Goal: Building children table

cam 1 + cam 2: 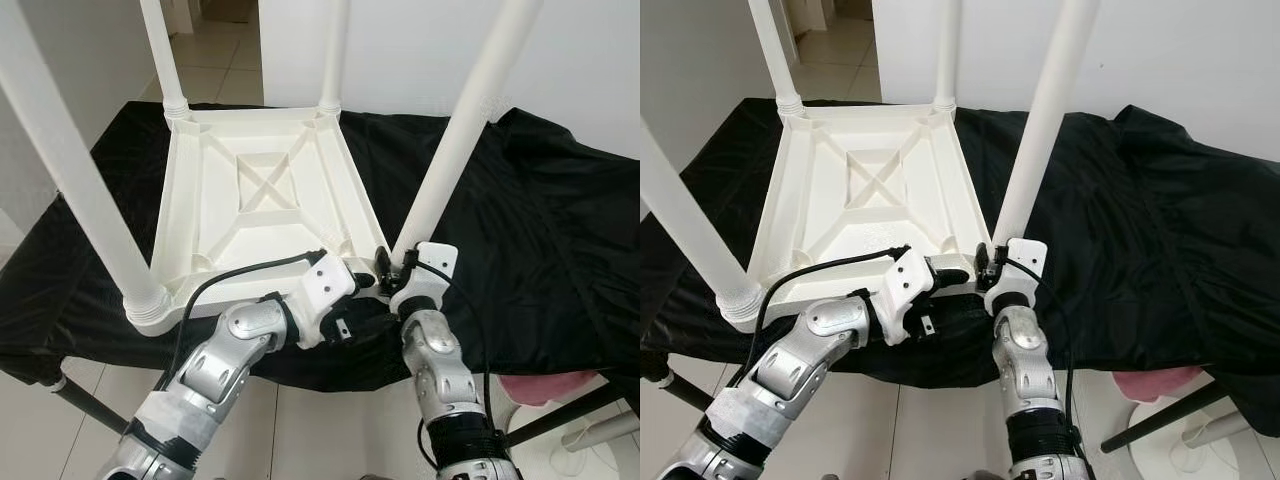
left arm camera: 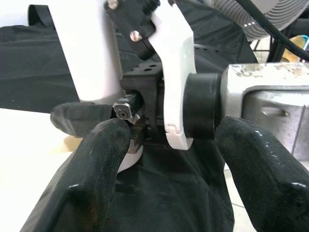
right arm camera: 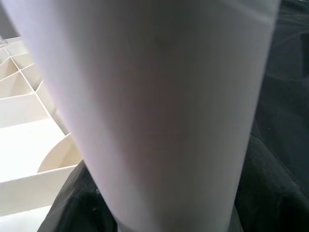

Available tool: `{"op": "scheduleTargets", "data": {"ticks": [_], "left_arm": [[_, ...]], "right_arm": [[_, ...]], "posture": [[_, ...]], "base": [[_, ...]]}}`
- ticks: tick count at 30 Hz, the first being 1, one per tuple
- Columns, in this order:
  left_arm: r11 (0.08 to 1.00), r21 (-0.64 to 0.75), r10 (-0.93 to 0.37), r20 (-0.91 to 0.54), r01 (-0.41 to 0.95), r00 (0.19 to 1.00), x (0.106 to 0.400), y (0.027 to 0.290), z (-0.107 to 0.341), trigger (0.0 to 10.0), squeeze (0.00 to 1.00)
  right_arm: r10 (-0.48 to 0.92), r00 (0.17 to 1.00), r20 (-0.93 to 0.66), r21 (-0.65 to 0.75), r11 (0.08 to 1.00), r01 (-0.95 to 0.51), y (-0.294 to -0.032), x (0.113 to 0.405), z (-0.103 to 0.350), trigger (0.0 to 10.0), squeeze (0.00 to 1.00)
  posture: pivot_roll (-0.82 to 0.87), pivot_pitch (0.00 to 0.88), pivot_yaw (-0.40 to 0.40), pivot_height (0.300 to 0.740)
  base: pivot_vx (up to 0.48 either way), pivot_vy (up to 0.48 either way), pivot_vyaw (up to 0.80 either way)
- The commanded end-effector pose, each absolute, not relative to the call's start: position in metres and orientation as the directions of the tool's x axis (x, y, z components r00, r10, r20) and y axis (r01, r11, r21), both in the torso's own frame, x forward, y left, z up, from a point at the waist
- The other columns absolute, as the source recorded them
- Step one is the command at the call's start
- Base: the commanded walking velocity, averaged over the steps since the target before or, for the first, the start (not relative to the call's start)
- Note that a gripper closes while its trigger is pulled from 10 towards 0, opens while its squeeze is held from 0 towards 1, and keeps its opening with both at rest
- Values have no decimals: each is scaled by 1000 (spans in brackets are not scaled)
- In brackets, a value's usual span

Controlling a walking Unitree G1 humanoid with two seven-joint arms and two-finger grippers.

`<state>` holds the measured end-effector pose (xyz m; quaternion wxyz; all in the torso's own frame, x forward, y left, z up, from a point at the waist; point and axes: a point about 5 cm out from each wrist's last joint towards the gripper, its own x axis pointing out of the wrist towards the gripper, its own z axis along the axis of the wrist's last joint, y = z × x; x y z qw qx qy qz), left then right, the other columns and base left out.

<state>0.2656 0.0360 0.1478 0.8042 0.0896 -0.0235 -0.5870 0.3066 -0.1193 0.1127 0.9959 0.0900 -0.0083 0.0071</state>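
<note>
The white plastic children's table [image 1: 260,190] lies upside down on a black cloth [image 1: 520,220], with its legs pointing up. My right gripper [image 1: 392,262] is at the foot of the near right leg [image 1: 455,130], shut on it where it enters the corner socket. In the right wrist view that leg [image 3: 159,111] is pressed close to the camera. My left gripper [image 1: 368,285] hovers just left of the same corner, at the table's front edge. Its fingers [image 2: 91,159] are open, spread wide with nothing between them, and face the right wrist mount [image 2: 174,72].
The near left leg [image 1: 80,190] and two far legs [image 1: 160,50] stand upright. The cloth-covered work table ends close to me, on black stand legs [image 1: 90,400]. A fan base [image 1: 590,430] and a pink object [image 1: 540,385] sit on the tiled floor at lower right.
</note>
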Motion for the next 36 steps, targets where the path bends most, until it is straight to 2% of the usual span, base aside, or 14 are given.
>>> {"op": "scheduleTargets", "data": {"ticks": [1, 5, 6, 7, 8, 13, 14, 15, 17, 18, 32, 36], "left_arm": [[287, 179, -949, -81, 941, 305, 267, 37, 147, 10000, 0], [287, 180, -949, -81, 941, 305, 267, 37, 147, 10000, 0], [290, 181, -948, -80, 940, 308, 268, 38, 147, 10000, 0], [290, 181, -948, -80, 940, 308, 268, 38, 147, 10000, 0], [295, 182, -947, -77, 938, 313, 268, 37, 147, 10000, 0], [297, 183, -946, -76, 937, 314, 269, 37, 147, 10000, 0], [299, 184, -946, -73, 937, 316, 269, 36, 148, 10000, 0], [302, 186, -945, -70, 935, 319, 270, 36, 148, 10000, 0], [302, 186, -945, -70, 935, 319, 270, 36, 148, 10000, 0], [303, 188, -945, -66, 934, 320, 272, 36, 149, 10000, 0], [276, 188, -952, -79, 942, 295, 273, 36, 148, 10000, 0], [289, 197, -949, -70, 937, 308, 277, 37, 150, 10000, 0]], "right_arm": [[30, 1000, -1, 179, 983, -29, -118, 304, 111, 10000, 0], [31, 1000, 0, 183, 983, -31, -120, 303, 112, 10000, 0], [71, 997, 16, 190, 979, -73, -118, 303, 114, 10000, 1000], [71, 997, 16, 190, 979, -73, -118, 303, 114, 10000, 1000], [156, 986, 56, 167, 972, -164, -122, 303, 120, 10000, 1000], [181, 981, 70, 151, 970, -190, -125, 303, 123, 10000, 1000], [208, 975, 79, 125, 968, -216, -133, 304, 124, 10000, 1000], [265, 960, 85, 85, 958, -272, -141, 302, 125, 10000, 816], [265, 960, 85, 85, 958, -272, -141, 302, 125, 10000, 816], [375, 923, 85, 26, 925, -379, -153, 300, 126, 10000, 0], [538, 840, 72, -41, 843, -536, -171, 307, 126, 10000, 0], [599, 800, 26, -60, 800, -597, -175, 318, 125, 10000, 0]], "posture": [[-50, 0, -16, 740], [-50, 0, -16, 740], [-46, 0, -22, 740], [-46, 0, -22, 740], [-46, 0, -27, 740], [-46, 0, -27, 740], [-48, 0, -30, 740], [-49, 0, -32, 740], [-49, 0, -32, 740], [-53, 0, -30, 740], [-51, 0, -21, 740], [-44, 0, -27, 740]], "base": [[0, 0, 0], [0, 0, 0], [0, 0, 0], [0, 0, 0], [0, 0, 0], [0, 0, 0], [0, 0, 0], [0, 0, 0], [0, 0, 0], [0, 0, 0], [0, 0, 0], [0, 0, 0]]}}
